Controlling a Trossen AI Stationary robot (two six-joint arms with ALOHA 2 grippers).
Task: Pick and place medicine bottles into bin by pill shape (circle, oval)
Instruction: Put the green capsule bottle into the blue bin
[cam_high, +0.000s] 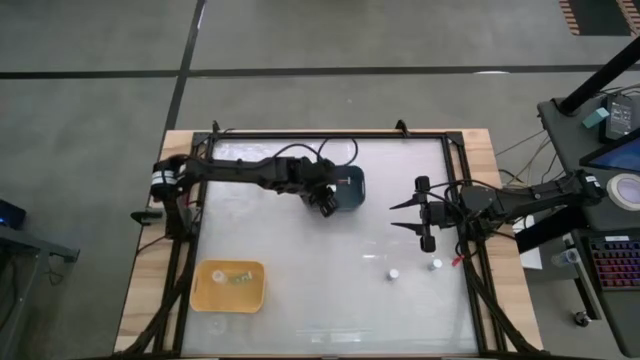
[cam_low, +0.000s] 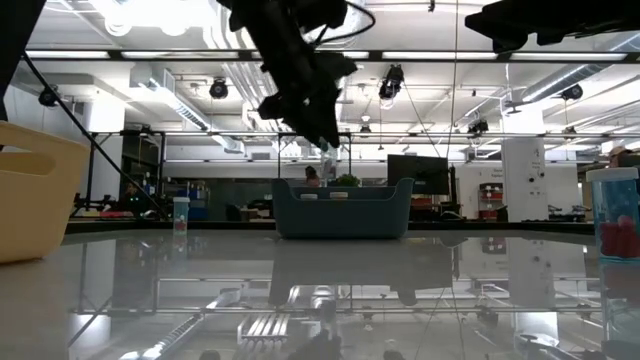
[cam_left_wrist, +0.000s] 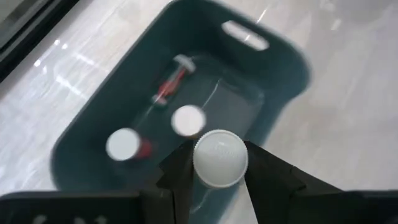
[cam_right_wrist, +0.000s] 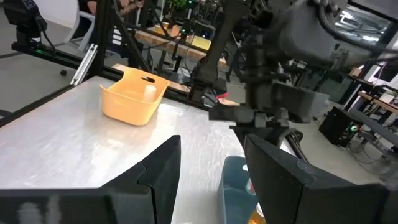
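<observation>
My left gripper (cam_high: 325, 207) hangs over the near left part of the dark blue bin (cam_high: 348, 188) and is shut on a white-capped medicine bottle (cam_left_wrist: 219, 157). Three bottles lie in the blue bin: two upright with white caps (cam_left_wrist: 188, 119) (cam_left_wrist: 124, 144) and one on its side (cam_left_wrist: 173, 81). Two white-capped bottles (cam_high: 393, 273) (cam_high: 435, 265) stand on the table at the near right. My right gripper (cam_high: 395, 216) is open and empty, level above the table to the right of the blue bin. The yellow bin (cam_high: 230, 286) at the near left holds small bottles. My left gripper pinches the bottle between its two fingers (cam_left_wrist: 180, 177), on opposite sides of the bottle just under its white cap (cam_left_wrist: 219, 158). The fingers come from above, slanting down. The bottle is lifted clear above the inside of the blue bin, with its cap toward the wrist camera.
In the low view a bottle with red pills (cam_low: 615, 215) stands close at the right, and a small bottle (cam_low: 180, 213) at the left beside the yellow bin (cam_low: 30, 190). Black frame rails run along the table's edges. Open tabletop lies between the two bins.
</observation>
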